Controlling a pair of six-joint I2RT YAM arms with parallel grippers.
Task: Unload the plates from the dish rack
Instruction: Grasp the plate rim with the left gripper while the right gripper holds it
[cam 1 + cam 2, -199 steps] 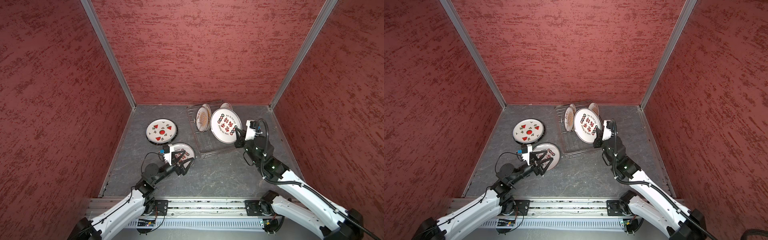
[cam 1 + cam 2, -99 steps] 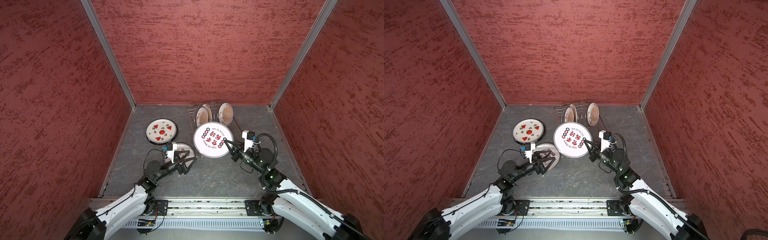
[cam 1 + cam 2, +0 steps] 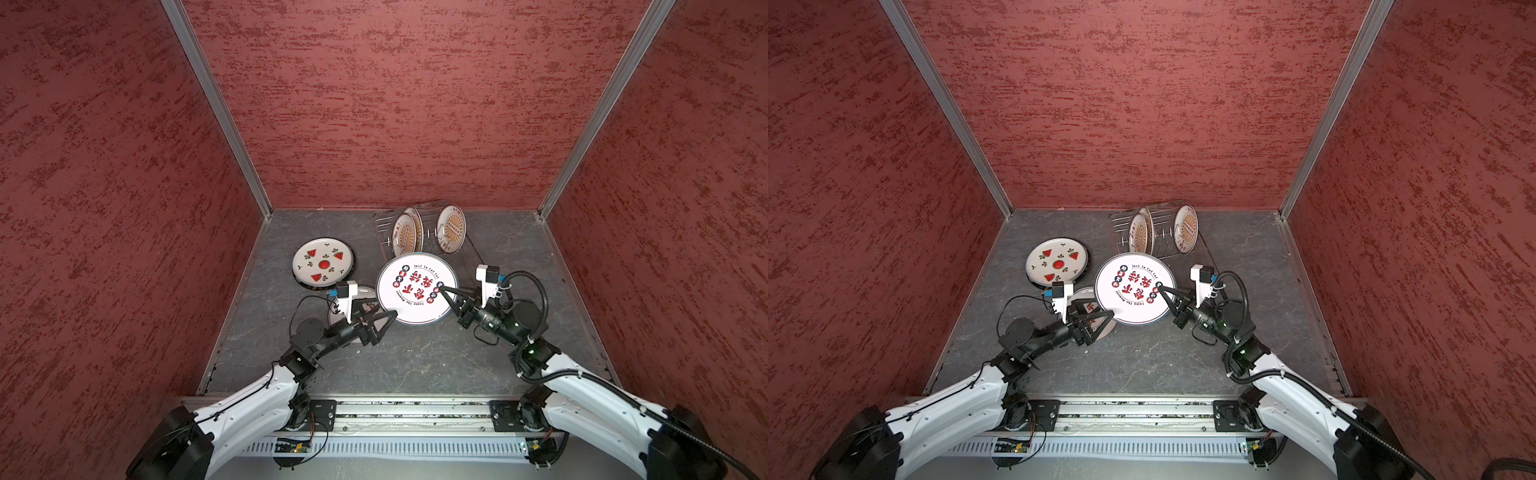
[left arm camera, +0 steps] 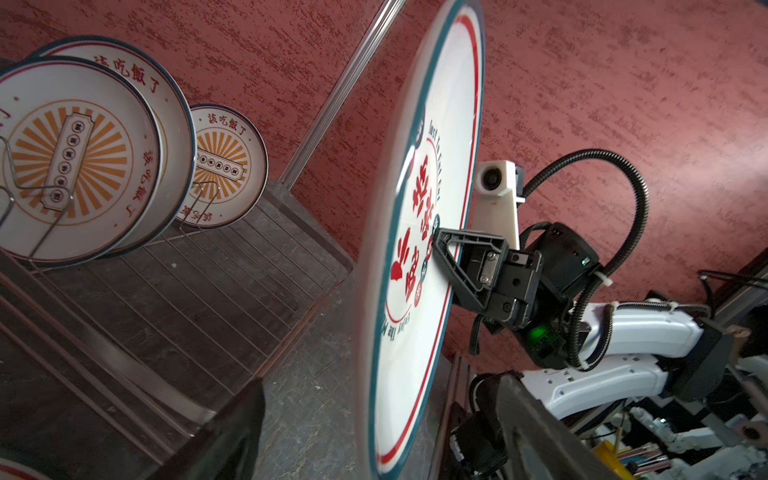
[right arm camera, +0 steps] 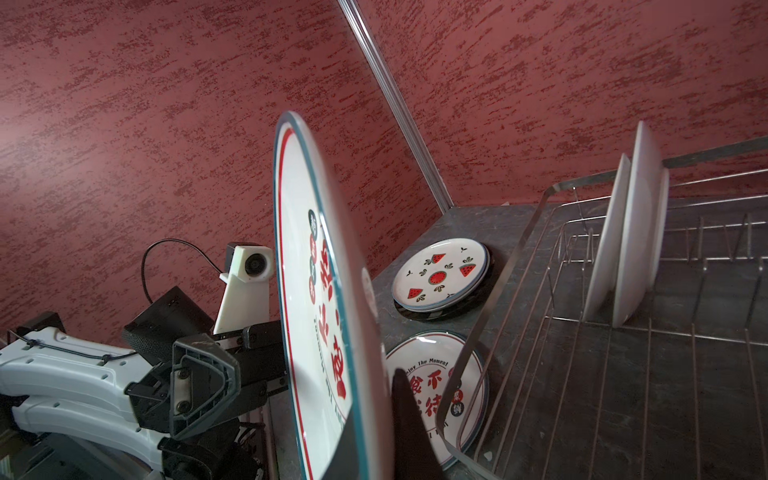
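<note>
The right jaws are clamping shut on the rim of the large red-lettered plate (image 3: 415, 291), holding it tilted in the air. The left jaws are standing apart, straddling the opposite edge of this red-lettered plate (image 4: 415, 249). Whether the left jaws are touching the rim cannot be told. The plate is hanging between the two pairs of jaws, its printed face turning upward in both top views.

The grey worktop (image 3: 415, 361) is spreading out beneath both pairs of jaws. The dish rack (image 5: 665, 374) is sitting on it beyond the right jaws, just past the far edge of the held plate.

Three sunburst plates (image 3: 405, 235) are standing on edge among the prongs at the end of the rack farthest from the jaws. Two are leaning close together and one (image 3: 451, 227) is standing apart from them.

The watermelon plate (image 3: 323, 262) is lying flat on the far side of the left jaws, away from the right jaws. It is resting on top of a dark plate (image 5: 432, 316).

A second red-lettered plate (image 5: 432, 390) is lying flat on the worktop beneath the left jaws. It is just beside the near corner of the rack and is partly hidden in the top views by the jaws and the held plate.
</note>
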